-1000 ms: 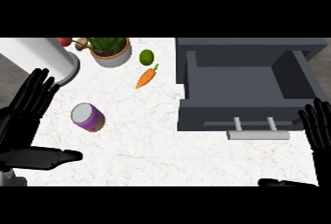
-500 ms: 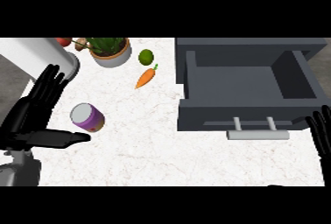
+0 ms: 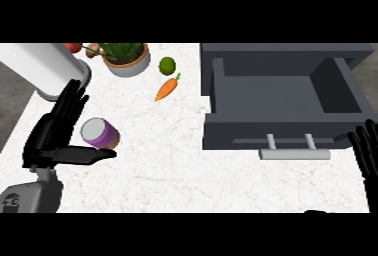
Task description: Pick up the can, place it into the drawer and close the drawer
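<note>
Purple can (image 3: 100, 133) stands upright on the white table (image 3: 184, 170), just at three o'clock of your left hand (image 3: 53, 137), whose fingers are spread straight, thumb under it. The open drawer (image 3: 284, 97) lies further at three o'clock; your right hand (image 3: 365, 152) rests spread there.

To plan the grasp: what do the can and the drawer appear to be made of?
The can looks like metal: pale grey flat lid, glossy purple side, perhaps a label. The drawer looks like matt dark grey painted metal or wood, I cannot tell which; its handle is pale grey, likely metal.
</note>
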### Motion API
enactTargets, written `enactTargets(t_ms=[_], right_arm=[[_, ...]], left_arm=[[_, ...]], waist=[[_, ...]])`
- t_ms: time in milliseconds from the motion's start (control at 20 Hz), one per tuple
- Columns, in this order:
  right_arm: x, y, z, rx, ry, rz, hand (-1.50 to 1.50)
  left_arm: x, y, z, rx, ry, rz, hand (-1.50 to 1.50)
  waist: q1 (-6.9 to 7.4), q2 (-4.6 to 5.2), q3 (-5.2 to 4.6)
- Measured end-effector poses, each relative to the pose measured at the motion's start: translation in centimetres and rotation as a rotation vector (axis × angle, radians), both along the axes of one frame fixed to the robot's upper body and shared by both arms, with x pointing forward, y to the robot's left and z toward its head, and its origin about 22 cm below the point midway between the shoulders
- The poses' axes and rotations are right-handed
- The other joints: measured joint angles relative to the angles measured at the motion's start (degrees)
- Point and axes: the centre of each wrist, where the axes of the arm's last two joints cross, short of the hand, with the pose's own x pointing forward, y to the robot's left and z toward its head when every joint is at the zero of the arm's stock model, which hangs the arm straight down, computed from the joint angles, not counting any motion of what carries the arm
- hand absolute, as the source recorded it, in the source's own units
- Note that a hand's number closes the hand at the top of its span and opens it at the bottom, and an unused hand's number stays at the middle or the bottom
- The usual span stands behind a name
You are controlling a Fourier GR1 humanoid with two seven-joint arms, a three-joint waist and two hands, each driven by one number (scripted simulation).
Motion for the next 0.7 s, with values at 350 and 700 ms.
enactTargets(t_ms=[350,700], right_arm=[[-0.9,-0.7,0.1,-0.004,0.001,0.003,-1.5],[0.4,-0.3,0.1,-0.007,0.001,0.002,-1.5]], left_arm=[[0.1,1.6,-2.4,0.011,0.015,0.032,-1.5],[0.0,3.4,-5.6,0.025,0.032,0.056,-1.5]], waist=[[-0.03,0.0,0.01],[0.0,0.03,0.0]])
